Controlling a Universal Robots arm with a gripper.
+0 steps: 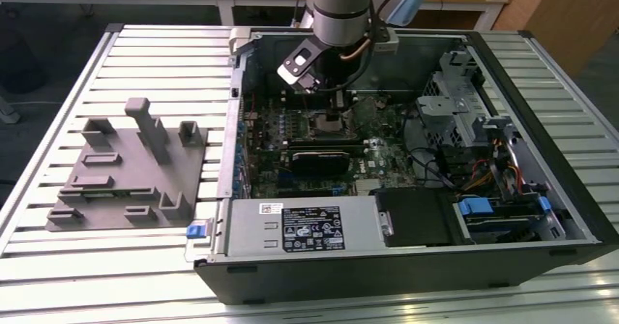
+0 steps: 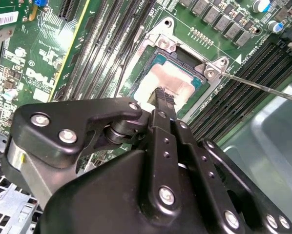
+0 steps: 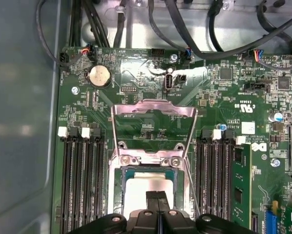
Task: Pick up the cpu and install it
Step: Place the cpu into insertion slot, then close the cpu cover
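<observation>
The arm reached down into the open computer case, which lay on its side on the slatted desk. The pincer stood directly over the processor socket on the green motherboard. In both wrist views its two black fingers were pressed together, with no gap between them and nothing held between them.

The cpu lay flat inside the socket with its pale silver top facing up. In the first wrist view, the cpu sat just below the hinge of the metal load plate, which was lifted open and stood up from the board. The tips of the pincer were at the middle of the chip's top. I cannot tell if they really touched it or hung just above.

Rows of dark memory slots ran along both sides of the socket. A round coin battery sat on the board beyond the load plate. On the desk, at the exterior view's left of the case and close beside it, stood the grey fixture with upright tabs.
</observation>
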